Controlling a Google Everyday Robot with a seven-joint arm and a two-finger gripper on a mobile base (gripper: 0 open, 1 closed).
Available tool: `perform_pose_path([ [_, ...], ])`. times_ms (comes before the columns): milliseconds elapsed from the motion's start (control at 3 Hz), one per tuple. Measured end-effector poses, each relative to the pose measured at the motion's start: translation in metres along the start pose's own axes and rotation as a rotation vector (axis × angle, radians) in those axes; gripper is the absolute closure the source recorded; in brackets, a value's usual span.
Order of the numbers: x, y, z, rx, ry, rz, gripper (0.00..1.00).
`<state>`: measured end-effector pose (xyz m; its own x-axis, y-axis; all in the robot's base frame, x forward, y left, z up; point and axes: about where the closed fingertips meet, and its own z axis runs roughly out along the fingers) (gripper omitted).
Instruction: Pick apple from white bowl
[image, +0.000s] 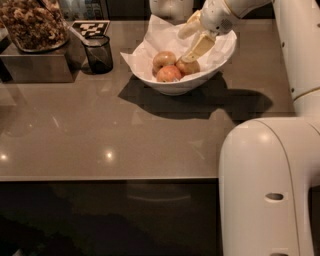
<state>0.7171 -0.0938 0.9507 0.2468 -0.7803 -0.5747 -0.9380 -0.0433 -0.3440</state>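
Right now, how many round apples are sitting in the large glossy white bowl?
3, all in the white bowl: pale yellow-tan apple at back left, pinker-red apple in front, orange-red apple at right under the open gripper. Paper could hide more.
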Motion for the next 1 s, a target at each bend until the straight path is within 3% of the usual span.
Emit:
perform_pose_path([
  [1000, 0.04, -0.002, 0.034, -0.032, -0.023, 0.044, 0.37],
])
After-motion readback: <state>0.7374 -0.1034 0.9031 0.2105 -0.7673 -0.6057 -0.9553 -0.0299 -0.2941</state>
